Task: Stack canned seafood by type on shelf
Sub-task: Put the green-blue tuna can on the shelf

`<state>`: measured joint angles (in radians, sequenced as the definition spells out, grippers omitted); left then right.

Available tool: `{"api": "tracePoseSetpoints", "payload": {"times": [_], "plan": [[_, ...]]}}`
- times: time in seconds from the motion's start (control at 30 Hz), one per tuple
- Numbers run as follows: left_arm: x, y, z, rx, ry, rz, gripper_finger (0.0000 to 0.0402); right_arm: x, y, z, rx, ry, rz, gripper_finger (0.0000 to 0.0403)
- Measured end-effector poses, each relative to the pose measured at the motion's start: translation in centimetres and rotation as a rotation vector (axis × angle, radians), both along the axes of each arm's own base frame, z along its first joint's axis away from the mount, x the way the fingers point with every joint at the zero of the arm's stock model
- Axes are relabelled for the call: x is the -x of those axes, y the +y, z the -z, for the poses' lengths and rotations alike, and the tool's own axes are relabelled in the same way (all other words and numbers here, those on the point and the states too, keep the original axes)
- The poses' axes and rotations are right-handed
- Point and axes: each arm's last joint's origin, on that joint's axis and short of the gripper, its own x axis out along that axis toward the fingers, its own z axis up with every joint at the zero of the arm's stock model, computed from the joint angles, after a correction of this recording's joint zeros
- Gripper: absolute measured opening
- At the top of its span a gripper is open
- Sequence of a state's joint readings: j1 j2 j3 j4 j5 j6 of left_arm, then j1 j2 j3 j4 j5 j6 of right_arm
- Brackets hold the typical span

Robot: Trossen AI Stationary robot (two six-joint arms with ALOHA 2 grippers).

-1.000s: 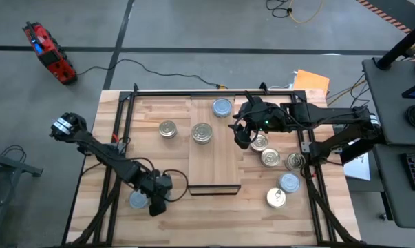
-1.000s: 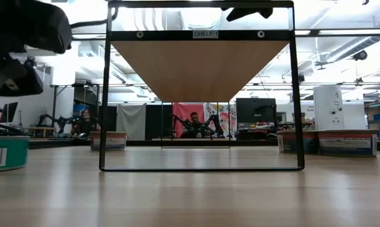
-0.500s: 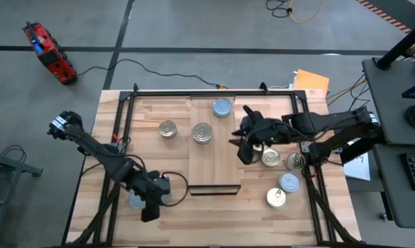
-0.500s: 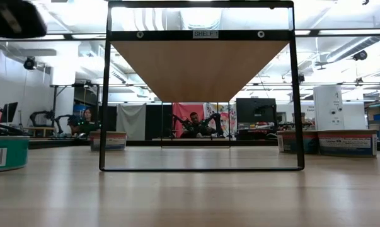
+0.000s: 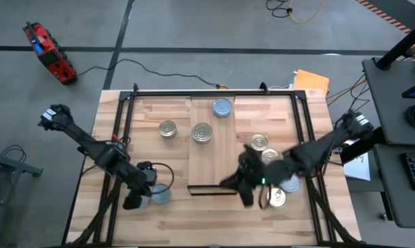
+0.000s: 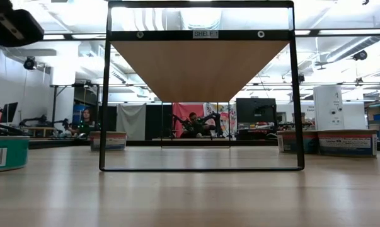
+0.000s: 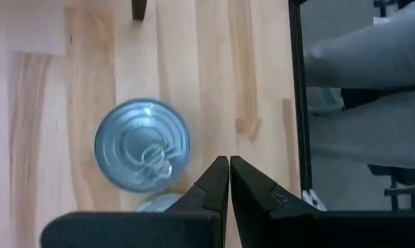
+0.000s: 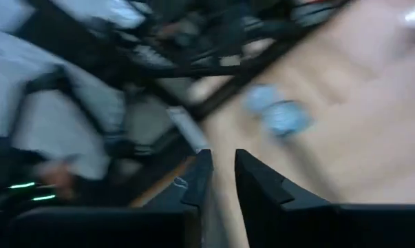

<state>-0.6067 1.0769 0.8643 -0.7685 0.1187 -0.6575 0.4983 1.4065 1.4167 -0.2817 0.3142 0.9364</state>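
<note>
1. High view, near edge of the light-wood desk (image 5: pixel 152 158): the left end effector (image 7: pixel 228 162) is clenched on nothing, its tips pressed together. It sits just beside two short round tins with pale blue-grey tops (image 5: pixel 159 195), near the near-left corner.
2. The right end effector (image 8: pixel 219 165) hovers by the near end of the narrow pale plank shelf (image 5: pixel 214 165). Its fingers stand slightly apart and hold nothing.
3. Just right of it, towards the near-right corner, lie a gold-ringed tin (image 5: pixel 277 198) and a third blue-grey tin (image 5: pixel 288 182), partly hidden by the arm.
4. Farther back on the right are two more gold-ringed tins (image 5: pixel 270 156) (image 5: pixel 259 142), close together.
5. Mid-shelf stands one gold-ringed tin (image 5: pixel 202 133). Another (image 5: pixel 168 129) sits on the desk left of the shelf.
6. At the shelf's far end is a fourth blue-grey tin (image 5: pixel 222 107).
7. Count: five gold-ringed and four blue-grey tins show. The right arm may cover more.
8. Handling, as I judge it: the tins are rigid, fairly dense for their size, and smooth-walled, so they could slip. Grip across the round side wall from above, not by the pull-ring. The flat lids should stack squarely if centred.
</note>
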Motion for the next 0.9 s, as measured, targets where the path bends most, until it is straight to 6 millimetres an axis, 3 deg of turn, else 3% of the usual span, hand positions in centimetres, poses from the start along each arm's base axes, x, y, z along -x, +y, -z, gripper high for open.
{"api": "tracePoseSetpoints", "payload": {"times": [0.23,0.4,0.57,0.77,0.9], "plan": [[2.2,1.0,-0.6,0.012,-0.082,0.117,0.0,-2.4,5.4,0.6,-0.146,-0.004,-0.013,0.0022],[2.6,1.9,-0.1,-0.151,-0.2,0.121,0.0,-3.7,8.5,0.5,-0.215,0.028,-0.022,0.001],[2.6,2.1,1.4,-0.249,-0.212,0.176,0.0,-4.0,9.5,1.2,-0.229,0.207,0.056,0.0012],[2.4,1.3,2.9,-0.013,-0.136,0.217,0.0,-5.6,11.1,2.9,-0.273,0.358,0.051,0.0012],[2.4,1.3,3.6,-0.008,-0.17,0.219,0.0,-6.3,11.6,3.7,-0.214,0.393,0.041,0.0012]]}}
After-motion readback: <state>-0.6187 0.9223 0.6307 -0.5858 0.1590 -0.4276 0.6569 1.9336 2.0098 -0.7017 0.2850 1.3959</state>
